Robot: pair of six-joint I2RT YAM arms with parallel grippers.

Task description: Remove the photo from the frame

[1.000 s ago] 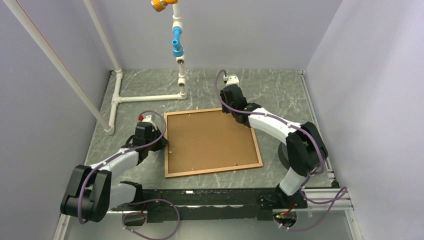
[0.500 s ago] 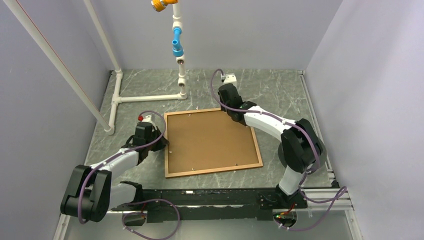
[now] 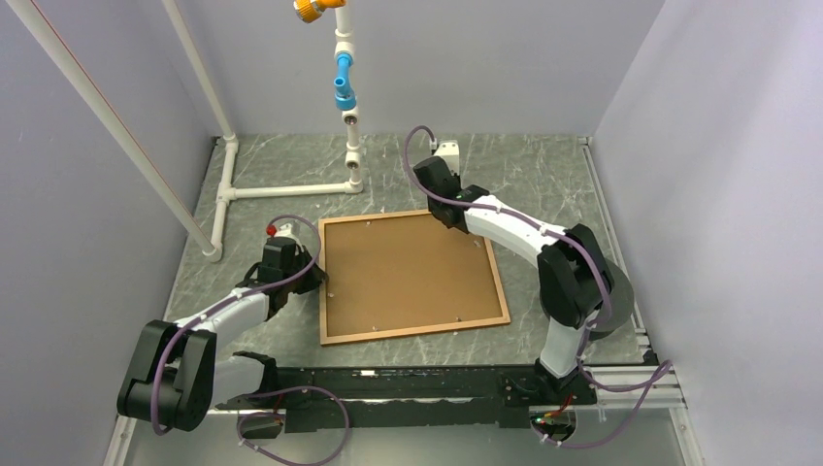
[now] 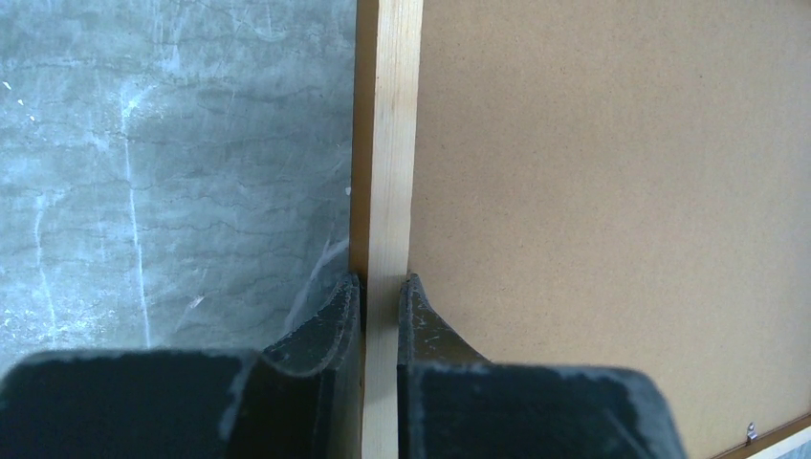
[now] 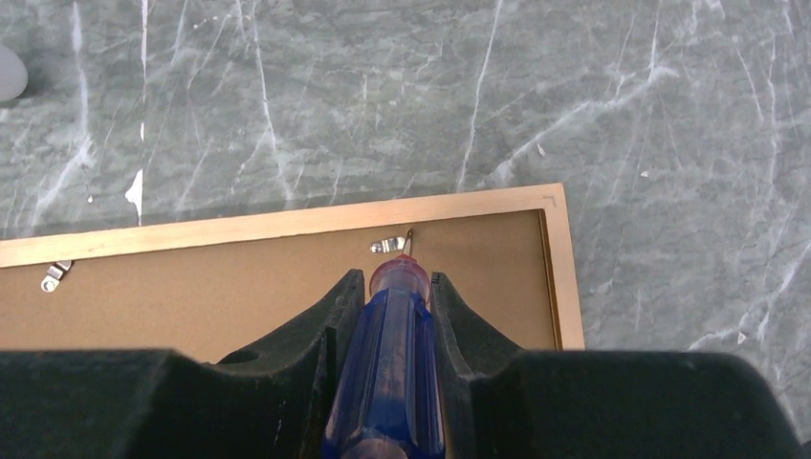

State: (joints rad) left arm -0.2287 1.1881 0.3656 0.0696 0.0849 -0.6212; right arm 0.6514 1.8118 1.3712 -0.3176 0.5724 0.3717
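While left pincer (image 4: 380,289) clamps the frame (image 4: 387,143), right pincer (image 5: 399,284) holds a screwdriver (image 5: 387,368) (blue).

Bright, even, diffuse light from above; faint soft shadows on table (image 3: 543,175). Top view sharp. Wrist views: left gripper (image 4: 381,287), right gripper (image 5: 397,282) dark, soft-edged close to lens.

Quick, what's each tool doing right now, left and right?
Left tool: closed on the frame edge.
Right tool: closed on a screwdriver, its tip by a clip.
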